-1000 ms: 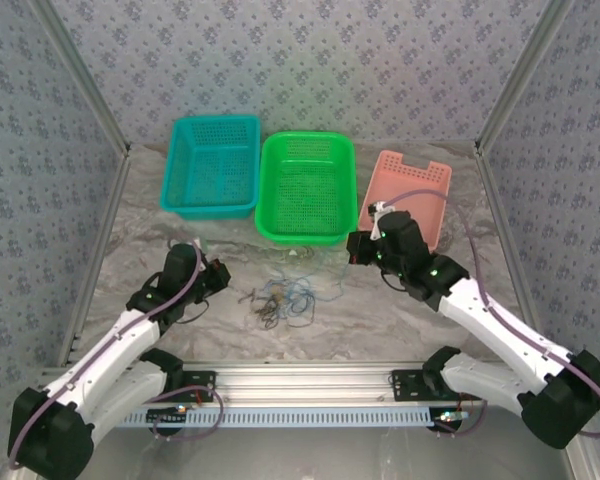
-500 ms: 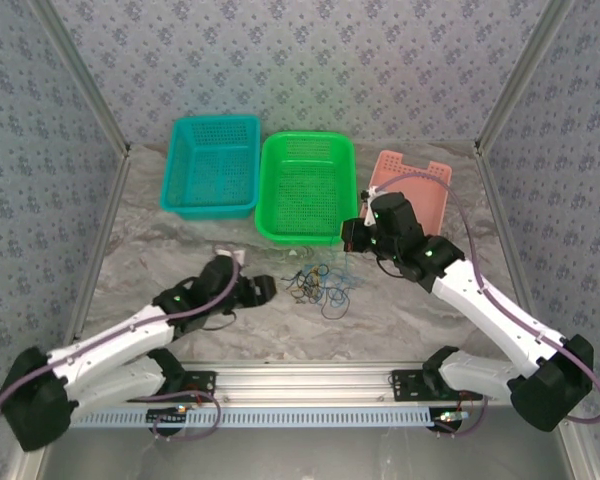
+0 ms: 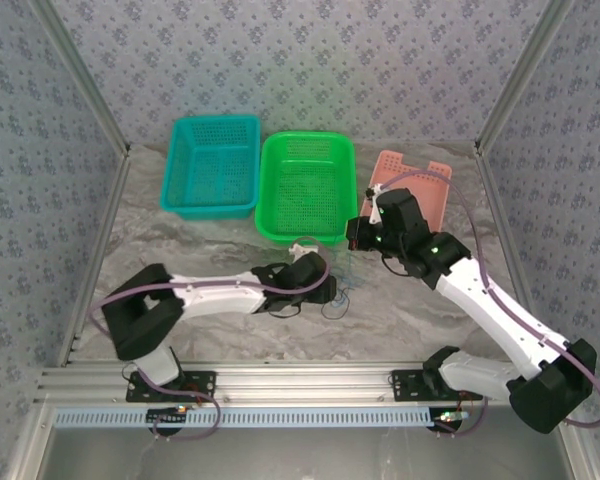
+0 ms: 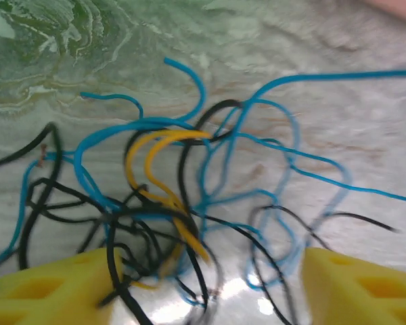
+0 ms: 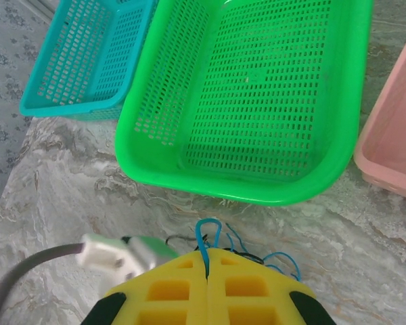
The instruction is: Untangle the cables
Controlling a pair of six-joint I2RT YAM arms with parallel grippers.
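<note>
The cables [image 3: 337, 300] lie in a small tangle on the marble table, in front of the green basket. My left gripper [image 3: 323, 288] reaches across to them and stands open. In the left wrist view its yellow fingers [image 4: 54, 291] flank the tangle [image 4: 183, 203] of blue, black and yellow-orange wires. My right gripper [image 3: 352, 240] hovers above the pile, shut on a blue cable [image 5: 208, 233] whose loop sticks out past the pressed-together tips. A thin blue strand [image 3: 348, 265] hangs from it down to the pile.
Three baskets stand in a row at the back: teal [image 3: 212, 165], green [image 3: 305, 185] and pink [image 3: 410, 190]. The green basket's near rim [image 5: 230, 191] is just beyond the right gripper. The left arm lies stretched low across the table's front.
The left arm has swept right from the table's left side to the cable pile and opened its jaws. The pile has shifted right. The right gripper has risen slightly, still shut.
</note>
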